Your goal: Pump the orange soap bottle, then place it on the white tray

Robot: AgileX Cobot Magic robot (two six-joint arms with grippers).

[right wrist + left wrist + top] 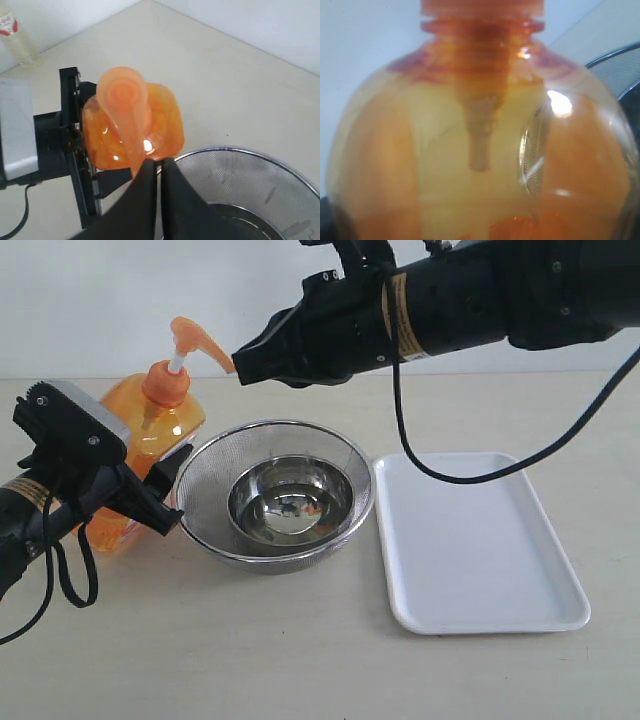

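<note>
The orange soap bottle (160,425) is held tilted toward the right, just to the left of the steel mesh bowl (205,475) in the exterior view, and is not on the tray; its pump head (190,340) is up, with the spout pointing over the bowl's rim. The left hand (175,488) is closed around the bottle's body; the right hand (240,365), above the bowl's left edge, has its fingers nearly together with nothing between them, tips at the spout's end. The white tray (480,540) lies just to the right of the bowl.
</note>
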